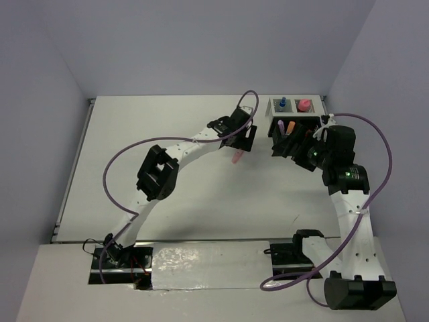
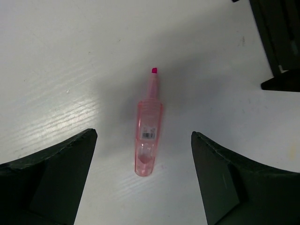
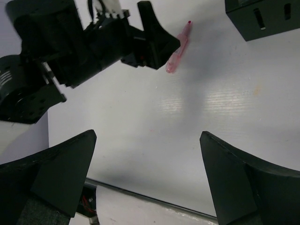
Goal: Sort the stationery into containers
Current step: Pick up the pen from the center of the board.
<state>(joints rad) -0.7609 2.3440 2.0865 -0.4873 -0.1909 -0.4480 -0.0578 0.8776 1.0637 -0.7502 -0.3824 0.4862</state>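
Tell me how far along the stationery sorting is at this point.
Mostly done: markers stand in the black organiser, and a blue-capped bottle and a pink item sit in the white mesh tray. In hand: nothing; the left end effector hovers open over a pink highlighter lying on the table, the right end effector open and empty. Left: that highlighter, the only loose piece visible.
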